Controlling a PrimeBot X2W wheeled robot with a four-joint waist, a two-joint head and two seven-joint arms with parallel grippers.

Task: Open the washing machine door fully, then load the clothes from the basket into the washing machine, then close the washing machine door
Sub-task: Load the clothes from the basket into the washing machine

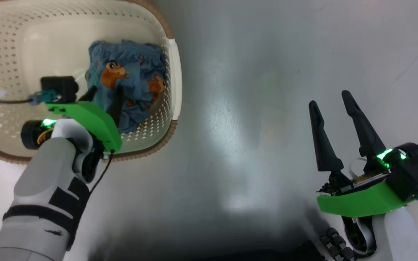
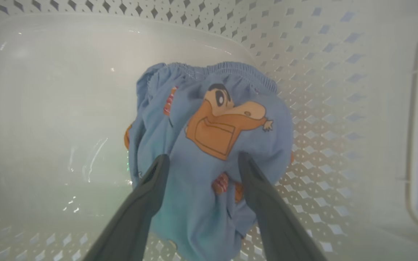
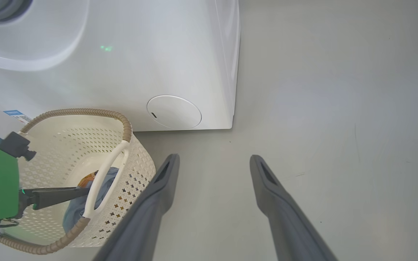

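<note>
Glossy grey floor (image 1: 252, 108), light glare. White washing machine (image 3: 140, 54) just beside basket (image 1: 174, 72). Clothes (image 1: 129, 72) heaped against basket wall. Left tool (image 2: 203, 156) down inside basket, fingers spread wide astride clothes, nothing pinched. Right tool (image 1: 329, 98) spread wide, holding nothing, above floor.

No legible text; sticker (image 3: 13, 113) unreadable

A laundry area: a white washing machine (image 3: 140, 54) on a grey floor (image 3: 339, 108), beside a basket (image 3: 140, 170) of clothes (image 1: 129, 72).
</note>
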